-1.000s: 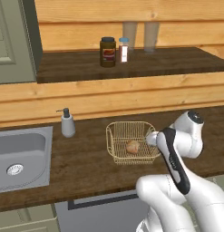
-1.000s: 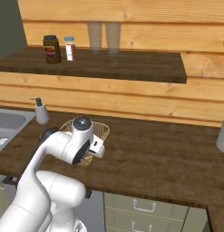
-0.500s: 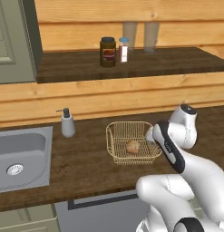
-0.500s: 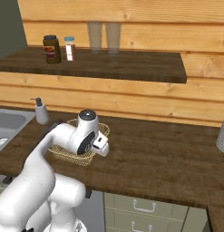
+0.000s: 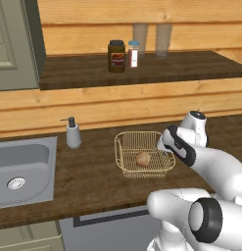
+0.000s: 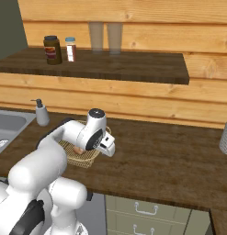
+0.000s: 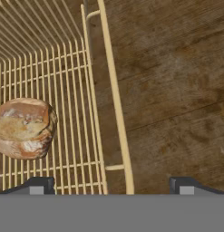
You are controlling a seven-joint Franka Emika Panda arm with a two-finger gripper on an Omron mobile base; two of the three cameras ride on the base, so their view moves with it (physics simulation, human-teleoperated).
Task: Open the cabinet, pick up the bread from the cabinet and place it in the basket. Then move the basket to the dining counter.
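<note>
The bread (image 7: pixel 25 128) lies inside the basket (image 7: pixel 114 99) on the dark wood surface (image 7: pixel 177 86) near the soap dispenser (image 5: pixel 72 133), while the gripper (image 7: pixel 109 185) hangs over the basket's rim with its fingers (image 7: pixel 38 185) spread apart, one on each side of that rim.

Dark wooden tabletop (image 5: pixel 88 171) with an inset steel sink (image 5: pixel 22 164) at left, carrying a soap dispenser (image 5: pixel 72 133) beside the sink and, near its middle, the wire basket (image 5: pixel 123 158) holding the bread (image 5: pixel 143 158).
</note>
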